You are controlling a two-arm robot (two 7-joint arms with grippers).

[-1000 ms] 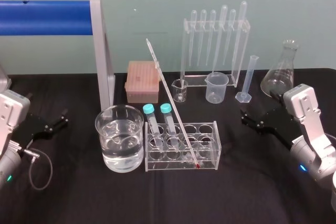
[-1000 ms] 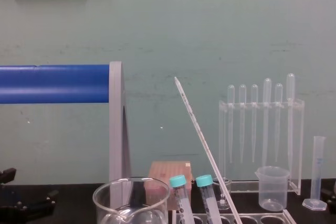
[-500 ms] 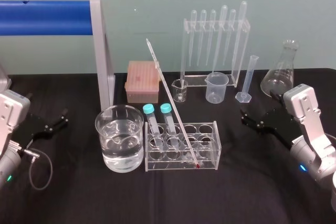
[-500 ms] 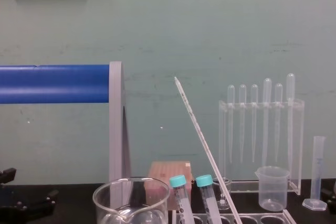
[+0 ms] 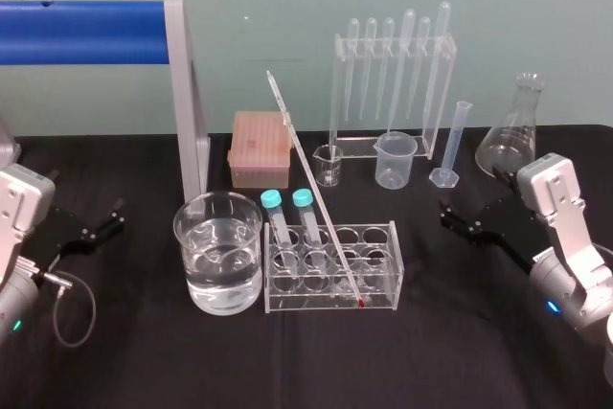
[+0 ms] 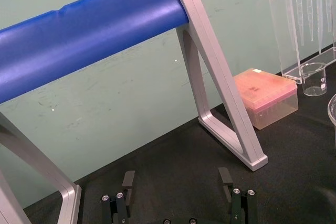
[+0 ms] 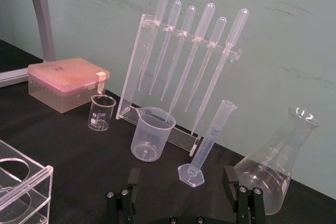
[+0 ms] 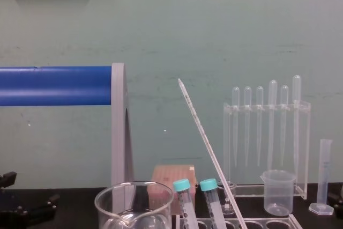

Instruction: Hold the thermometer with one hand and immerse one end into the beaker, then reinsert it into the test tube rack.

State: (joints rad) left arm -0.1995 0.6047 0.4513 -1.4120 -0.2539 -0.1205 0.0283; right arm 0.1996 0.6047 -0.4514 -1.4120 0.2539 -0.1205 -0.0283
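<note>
1. The right gripper (image 5: 447, 215) sat at the right side of the black table (image 5: 431, 352), fingers spread.
2. The left gripper (image 5: 117, 215) sat at the left side, fingers also spread.
3. The test tube rack (image 5: 326, 296) stood near centre.
4. The water-filled beaker (image 5: 218, 265) stood just left of it.
5. The thermometer (image 5: 311, 193) leaned in the rack, its top tilted far-left.

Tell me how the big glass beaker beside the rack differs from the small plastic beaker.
The glass beaker is wider and clear; the plastic beaker is smaller and cloudy. The glass beaker holds clear liquid; the plastic beaker looks empty. The glass beaker stands left of the test tube rack; the plastic beaker stands farther back. Both stand upright.
</note>
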